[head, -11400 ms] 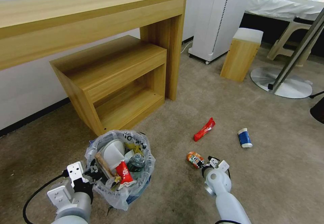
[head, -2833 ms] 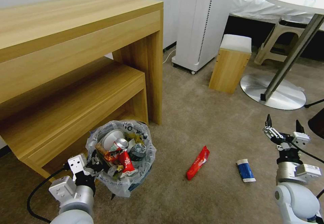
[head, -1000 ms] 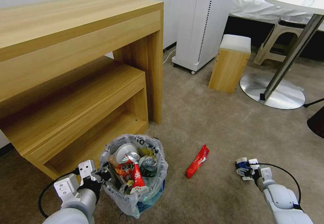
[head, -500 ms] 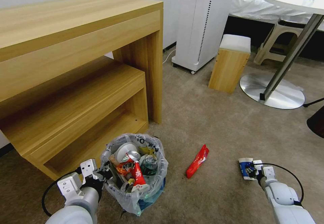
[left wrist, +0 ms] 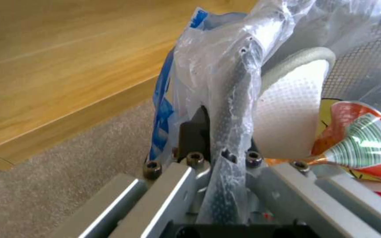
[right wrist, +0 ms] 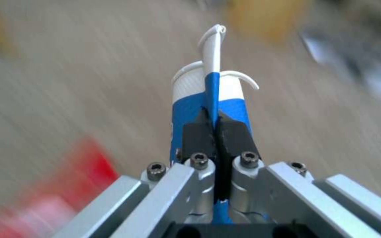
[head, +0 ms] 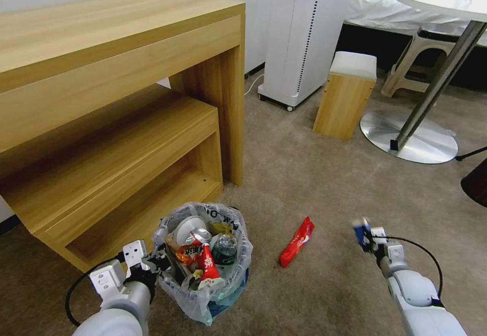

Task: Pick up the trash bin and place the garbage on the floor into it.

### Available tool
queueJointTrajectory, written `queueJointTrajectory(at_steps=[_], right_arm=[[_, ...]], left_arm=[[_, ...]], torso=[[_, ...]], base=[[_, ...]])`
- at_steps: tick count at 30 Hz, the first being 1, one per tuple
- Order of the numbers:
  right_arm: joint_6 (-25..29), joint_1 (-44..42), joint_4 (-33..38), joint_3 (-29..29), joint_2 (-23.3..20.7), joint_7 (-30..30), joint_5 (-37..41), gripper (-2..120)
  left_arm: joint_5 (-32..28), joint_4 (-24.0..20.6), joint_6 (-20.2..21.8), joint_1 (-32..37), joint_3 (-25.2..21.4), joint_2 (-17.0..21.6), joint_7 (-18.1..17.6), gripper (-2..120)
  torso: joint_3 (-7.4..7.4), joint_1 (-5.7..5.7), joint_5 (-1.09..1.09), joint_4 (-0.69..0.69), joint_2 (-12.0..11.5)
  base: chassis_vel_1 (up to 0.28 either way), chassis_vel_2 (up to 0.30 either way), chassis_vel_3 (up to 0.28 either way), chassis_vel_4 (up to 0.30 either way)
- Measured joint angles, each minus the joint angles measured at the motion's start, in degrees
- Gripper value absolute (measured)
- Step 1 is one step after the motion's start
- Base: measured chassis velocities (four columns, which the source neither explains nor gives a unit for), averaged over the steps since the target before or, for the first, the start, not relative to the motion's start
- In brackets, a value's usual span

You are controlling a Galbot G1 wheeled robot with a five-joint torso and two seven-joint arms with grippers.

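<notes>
Right wrist view: floor [right wrist: 89, 82] motion-blurred, red wrapper [right wrist: 45, 195] smeared. Trash bin [head: 231, 295] base cut by bag.

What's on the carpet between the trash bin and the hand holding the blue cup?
In the head view, a red wrapper lies on the floor between the trash bin and the right gripper.

Big wooden desk [head: 116, 47] with a lower shelf unit [head: 127, 174] tucked under it. White tower appliance [head: 304, 32], maybe an air purifier, beside a small wooden stool [head: 345, 98], then a round table's steel base [head: 411, 143].
</notes>
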Motion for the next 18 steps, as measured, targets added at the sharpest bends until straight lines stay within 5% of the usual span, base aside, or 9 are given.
queueJointTrajectory(at_steps=[3,5,10,18], right_arm=[[6.0,-0.2,4.6,-2.0,0.1,-4.7,3.9,0],[11.3,0.0,11.0,-5.8,0.4,-14.3,13.0,0],[12.2,3.1,17.1,-14.1,2.1,-25.4,21.8,0],[11.9,7.0,17.0,-27.0,3.8,-36.2,24.2,0]], left_arm=[[0.6,0.5,-0.2,0.0,0.4,-0.4,0.2,0],[1.8,0.9,-0.3,0.2,1.1,-0.9,0.6,0],[3.3,1.3,-0.6,0.6,1.8,-1.3,1.1,0],[4.2,1.6,-0.6,0.7,2.1,-1.9,1.2,0]], torso=[[0.00,0.00,-0.01,0.01,0.0],[0.00,0.00,0.00,0.01,0.0],[0.00,0.00,-0.01,0.00,0.0],[0.00,0.00,0.00,0.02,0.0]], base=[[0.000,0.000,0.000,0.000],[0.000,0.000,0.000,0.000],[0.000,0.000,0.000,0.000],[0.000,0.000,0.000,0.000]])
